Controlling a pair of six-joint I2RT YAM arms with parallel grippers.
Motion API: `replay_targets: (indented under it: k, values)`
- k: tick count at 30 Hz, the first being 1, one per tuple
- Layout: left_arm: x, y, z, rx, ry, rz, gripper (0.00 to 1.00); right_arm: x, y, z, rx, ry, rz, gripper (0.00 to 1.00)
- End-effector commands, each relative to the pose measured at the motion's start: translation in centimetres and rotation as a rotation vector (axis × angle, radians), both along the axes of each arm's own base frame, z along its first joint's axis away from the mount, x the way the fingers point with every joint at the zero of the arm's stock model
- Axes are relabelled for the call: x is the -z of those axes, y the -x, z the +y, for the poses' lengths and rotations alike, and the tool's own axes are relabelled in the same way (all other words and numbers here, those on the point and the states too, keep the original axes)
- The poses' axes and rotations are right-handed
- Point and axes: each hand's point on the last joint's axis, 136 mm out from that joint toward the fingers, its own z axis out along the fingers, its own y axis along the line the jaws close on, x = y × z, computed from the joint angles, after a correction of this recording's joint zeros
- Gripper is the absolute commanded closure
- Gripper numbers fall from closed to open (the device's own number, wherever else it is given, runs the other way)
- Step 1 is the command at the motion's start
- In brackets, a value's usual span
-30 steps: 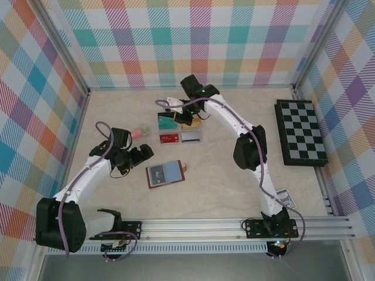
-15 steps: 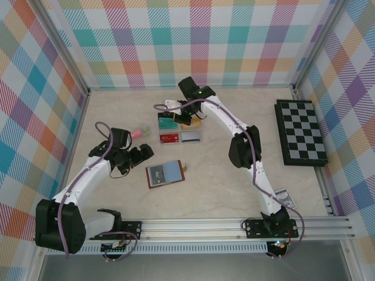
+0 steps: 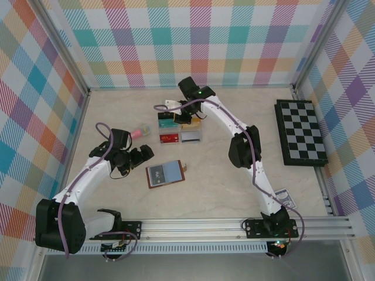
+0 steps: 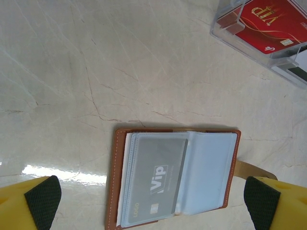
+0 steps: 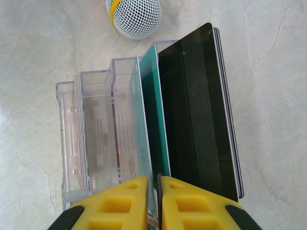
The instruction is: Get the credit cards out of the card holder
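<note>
Top cam: holder [image 3: 165, 174] lay open mid-table, L claw [image 3: 146, 155] near its far-left corner w/ jaws wide, R claw [image 3: 183, 119] over the clear box [image 3: 201, 133] farther back. L wrist: holder flat betw. the far-apart pads [image 4: 43, 201], grey card [image 4: 156, 187] in its left pocket, red card [image 4: 268, 24] in the box. R wrist: fingers [image 5: 115, 203] nearly together, slim gap; teal card [image 5: 154, 115] upright in the box ran into it, black card [image 5: 199, 110] beside. Pinched or freed, couldn't tell.
</note>
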Motion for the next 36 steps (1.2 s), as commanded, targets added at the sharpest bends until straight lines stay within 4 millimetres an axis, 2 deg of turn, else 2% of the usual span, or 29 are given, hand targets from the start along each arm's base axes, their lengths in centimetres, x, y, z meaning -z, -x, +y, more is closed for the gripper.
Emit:
replay_targets:
  k: [1,5,10,13,17,24,30,33,36]
  values:
    - [-0.1,0.7,0.2,0.003,0.012,0.012,0.0,-0.8,-0.5,0.4,0.01,-0.035,-0.008,0.83]
    - [-0.3,0.6,0.1,0.004,0.017,0.006,0.0,-1.8,-0.5,0.5,0.028,-0.062,-0.001,0.81]
    - [-0.5,0.7,0.1,0.004,0.018,0.003,0.0,-4.4,0.0,0.7,0.064,-0.118,0.015,0.79]
    - [-0.7,0.8,0.1,0.006,0.021,-0.002,0.0,-6.7,1.1,0.8,0.088,-0.168,0.056,0.69]
    - [-0.9,0.9,0.0,0.008,0.029,-0.014,0.0,-9.4,2.9,0.5,0.116,-0.224,0.127,0.63]
    - [-1.2,1.3,-0.2,0.009,0.049,-0.047,0.0,-11.8,4.1,-0.7,0.273,-0.302,0.105,0.5]
    - [-1.1,2.1,-0.4,0.022,0.071,-0.06,0.0,-13.0,6.4,-2.8,0.446,-0.413,0.151,0.42]
    - [-1.0,2.5,-0.6,0.032,0.082,-0.067,0.0,-12.6,7.7,-4.1,0.576,-0.466,0.216,0.4]
    - [-0.8,2.9,-0.5,0.036,0.081,-0.074,0.0,-10.8,8.3,-6.1,0.781,-0.475,0.307,0.37]
